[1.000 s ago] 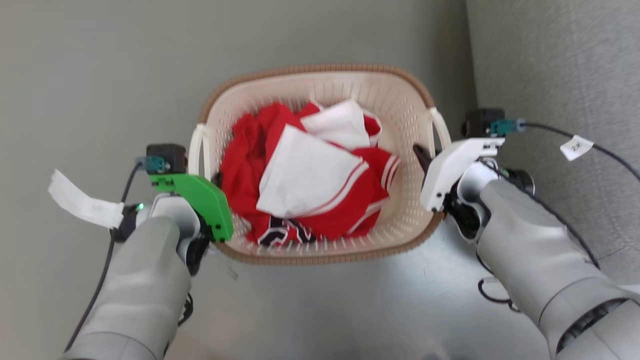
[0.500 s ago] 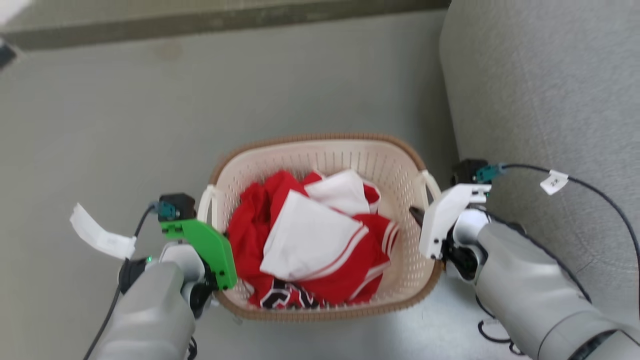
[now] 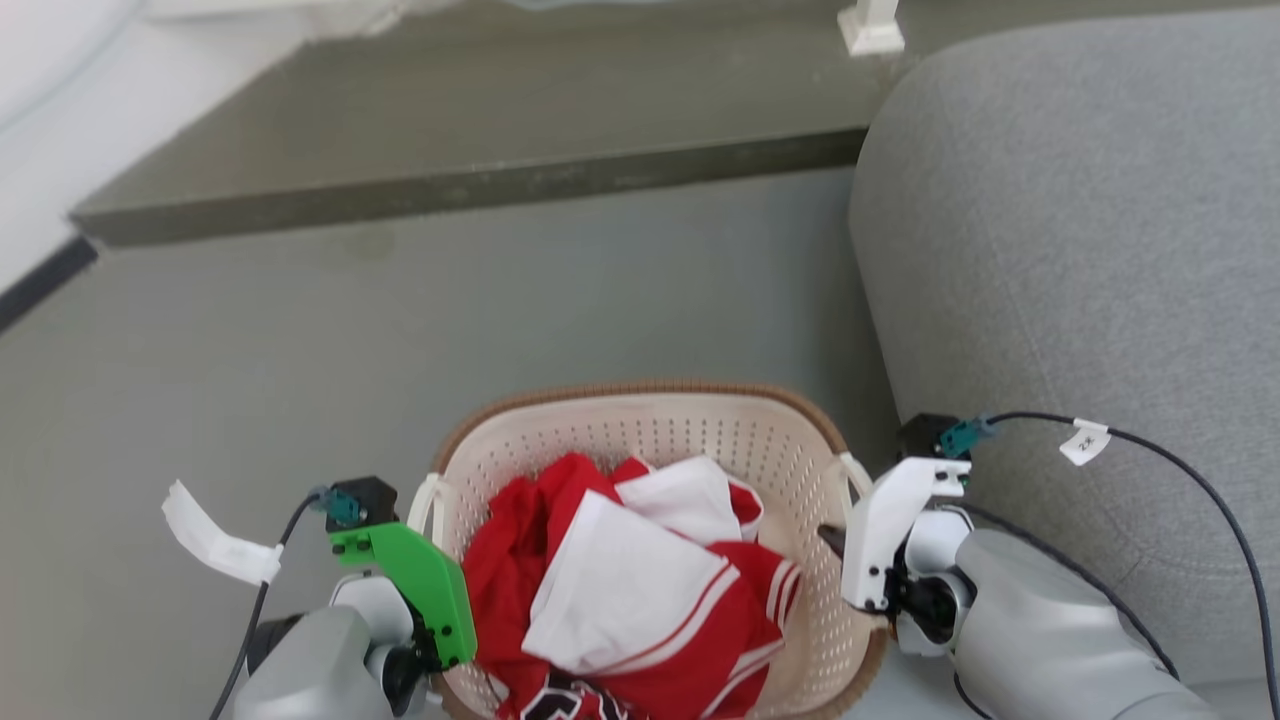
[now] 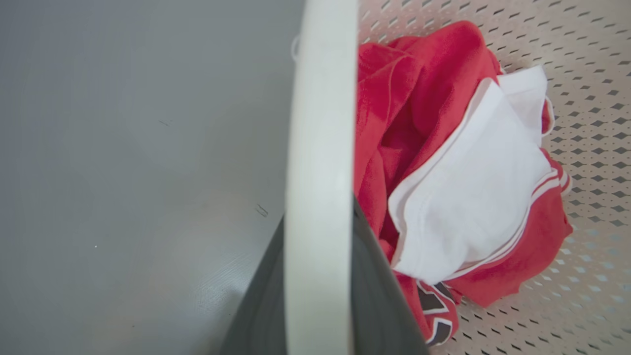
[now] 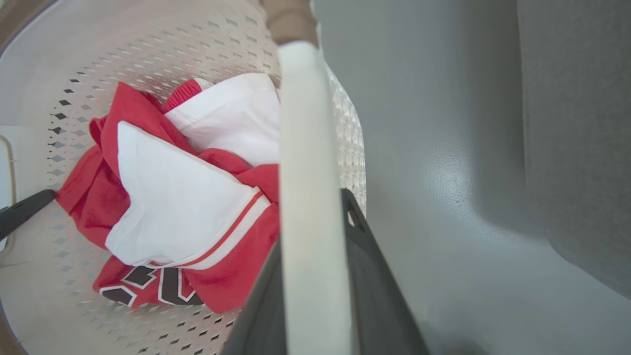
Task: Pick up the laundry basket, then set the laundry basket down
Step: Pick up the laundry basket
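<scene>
While both claws are clamped on its side handles, the laundry basket [image 3: 650, 440] hangs between the arms over the grey floor [image 3: 400, 350]. It sits close beside the grey sofa [image 3: 1080, 250] on the robot's right and well short of the dark raised ledge [image 3: 450, 130] along the floor's far edge. It is judged to be clear of the floor and in carry, though the base is hidden.

Left gripper [image 4: 319, 231]: the two dark fingers stand narrow, one on each side of the white left handle [image 4: 320, 123], with no gap visible. Right gripper [image 5: 311, 217]: the same hold on the white right handle [image 5: 305, 123]. Red and white garments [image 3: 620, 590] lie loose inside, below the brown rim.

Recommendations for the step in hand:
- Keep both wrists at equal height so the basket stays level and the load does not slide.
- Move both arms together; any spreading or closing between them would strain the thin handles.
- Hold the right side off the sofa front during travel.
- Lower straight down until the base is fully seated, and only then release.

Markings: a red garment carries black-and-white block lettering [image 5: 157, 286], folded under and not readable. A small white tag [image 3: 1084, 441] on the right arm's cable bears two characters, too small to confirm. A larger white tag [image 3: 215, 545] on the left cable shows no legible writing. No brand mark is seen on the basket.
</scene>
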